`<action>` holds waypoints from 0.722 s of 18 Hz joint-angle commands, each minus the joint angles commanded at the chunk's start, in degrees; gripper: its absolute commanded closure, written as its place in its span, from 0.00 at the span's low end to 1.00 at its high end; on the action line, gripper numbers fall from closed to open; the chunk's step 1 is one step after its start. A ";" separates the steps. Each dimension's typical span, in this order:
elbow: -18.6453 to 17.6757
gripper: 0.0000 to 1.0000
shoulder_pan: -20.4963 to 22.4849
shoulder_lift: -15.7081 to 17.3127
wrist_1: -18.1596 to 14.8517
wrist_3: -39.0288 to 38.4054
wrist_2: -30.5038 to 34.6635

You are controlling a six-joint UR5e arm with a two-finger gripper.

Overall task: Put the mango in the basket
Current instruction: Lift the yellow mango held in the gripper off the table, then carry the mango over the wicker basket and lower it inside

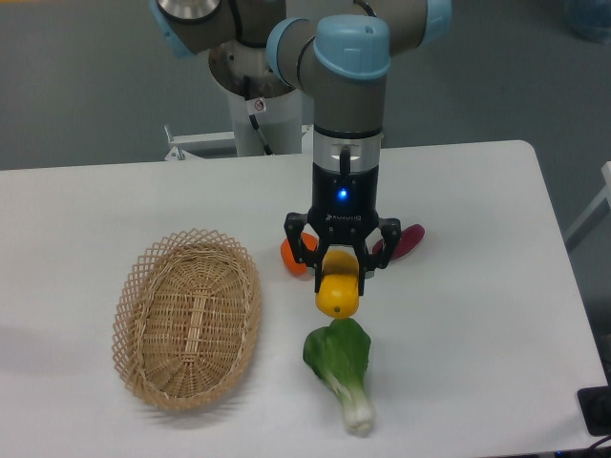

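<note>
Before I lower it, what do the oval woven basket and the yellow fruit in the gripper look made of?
The light tan oval basket looks like woven wicker, matte, with visible strands and an open lattice rim. The yellow-orange mango, clamped in the gripper, has a smooth, slightly glossy skin; real fruit or plastic, the picture can't settle.

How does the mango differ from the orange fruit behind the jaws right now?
The mango is yellow and elongated; the orange fruit is deeper orange and looks rounder. The mango is held in the gripper, partly hidden by its fingers; the orange fruit sits on the table, partly hidden. Both have smooth skin.
</note>
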 joint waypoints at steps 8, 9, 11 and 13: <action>-0.62 0.59 -1.05 0.44 -0.18 -0.26 0.09; -0.62 0.59 -1.05 0.70 -0.26 -0.26 0.09; -0.62 0.59 -2.19 1.05 -0.26 -1.84 0.35; -1.66 0.59 -3.42 1.58 -0.35 -4.12 0.53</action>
